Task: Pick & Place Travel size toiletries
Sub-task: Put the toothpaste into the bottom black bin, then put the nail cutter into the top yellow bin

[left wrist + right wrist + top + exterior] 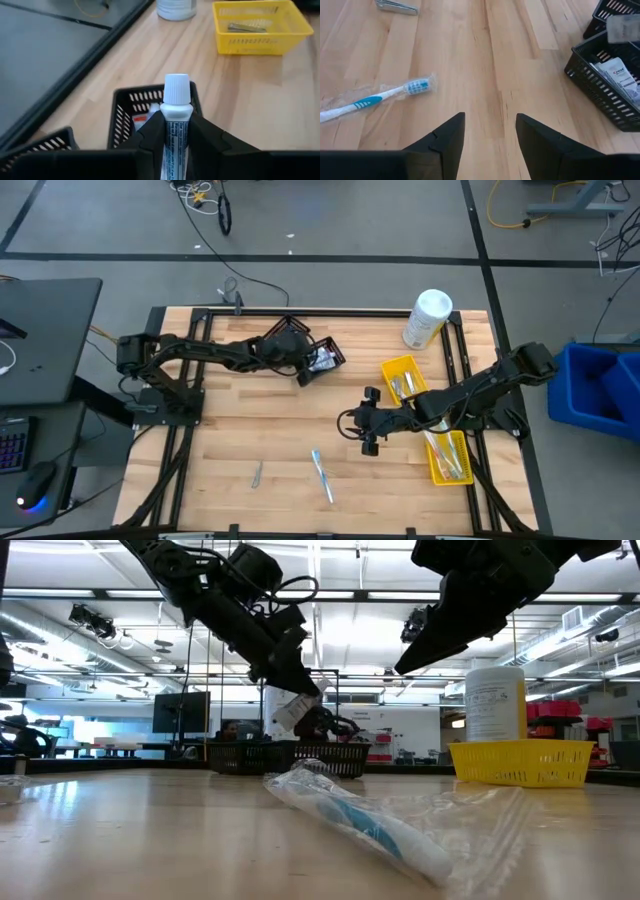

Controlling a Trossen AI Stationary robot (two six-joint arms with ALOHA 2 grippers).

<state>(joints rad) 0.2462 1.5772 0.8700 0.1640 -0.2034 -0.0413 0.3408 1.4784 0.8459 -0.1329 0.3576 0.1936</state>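
Note:
My left gripper (pixel 305 370) hangs over the black mesh baskets (pixel 325 358) at the far middle of the table, shut on a white mini toothpaste tube (pixel 177 107). More tubes lie in the basket (pixel 615 70). My right gripper (pixel 368 426) is open above bare table, right of centre. A blue-white toothbrush in a clear wrapper (pixel 322 475) lies flat near the table's near edge, also in the right wrist view (pixel 380 97) and close up in the low view (pixel 370 820). A small silver piece (pixel 257 473) lies to its left. My left gripper pinches the toothpaste tube's body (pixel 175 135) between its two fingers, just below the shoulder. The white cap (pixel 177 89) sticks out past the fingertips. The fingers lie along the tube, slanting down from the table's left. The tube is lifted clear, tilted above the basket (pixel 292 710).
Two yellow bins (pixel 405 380) (pixel 447 455) sit on the table's right side, holding small items. A big white canister (pixel 428 318) stands at the far right corner. A black frame runs round the table's edges. Bare wood lies between the baskets and the toothbrush.

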